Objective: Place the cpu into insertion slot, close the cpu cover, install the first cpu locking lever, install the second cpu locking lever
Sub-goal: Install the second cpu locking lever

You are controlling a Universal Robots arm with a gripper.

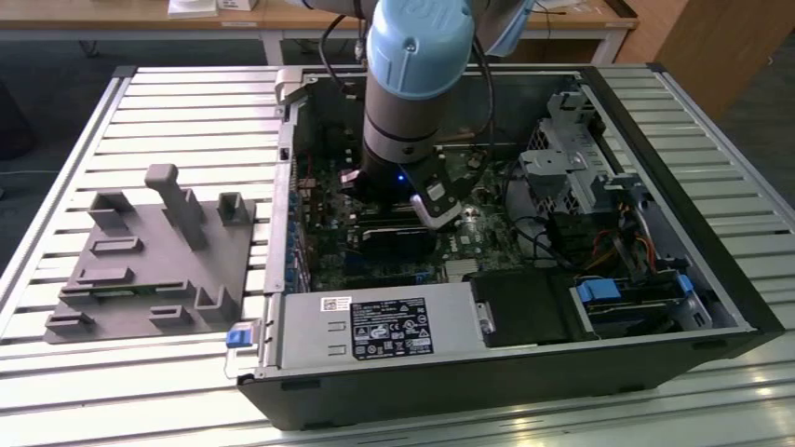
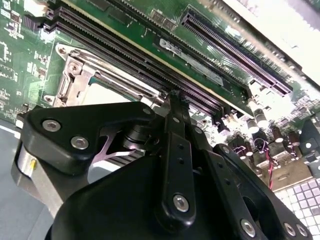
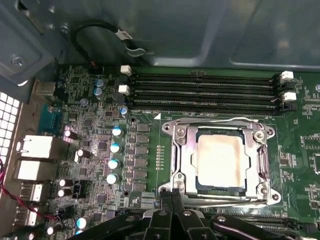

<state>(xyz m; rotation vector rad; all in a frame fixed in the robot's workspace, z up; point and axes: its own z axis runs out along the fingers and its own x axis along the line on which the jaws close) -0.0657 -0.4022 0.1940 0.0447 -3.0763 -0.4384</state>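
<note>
In the first wrist view the cpu (image 3: 220, 160), a square chip with a silvery-grey top, lies flat in the insertion slot (image 3: 195, 188). The cpu cover (image 3: 183, 150), a silvery metal frame, lies down around the chip. One thin wire locking lever (image 3: 215, 120) runs along the side towards the memory slots. A second lever (image 3: 225, 199) runs along the opposite side. My gripper (image 3: 170, 196) is shut, its black fingertips pressed together at the corner of the socket near the second lever. In the second wrist view the gripper (image 2: 176, 96) points at the socket frame (image 2: 95, 80).
The arm (image 1: 416, 84) reaches down into an open computer case (image 1: 695, 279) on a slatted table. Long black memory slots (image 3: 200, 92) lie beside the socket, capacitors (image 3: 114, 147) on another side. A grey fixture block (image 1: 155, 251) stands at the exterior view's left. A power supply (image 1: 372, 326) fills the case's near side.
</note>
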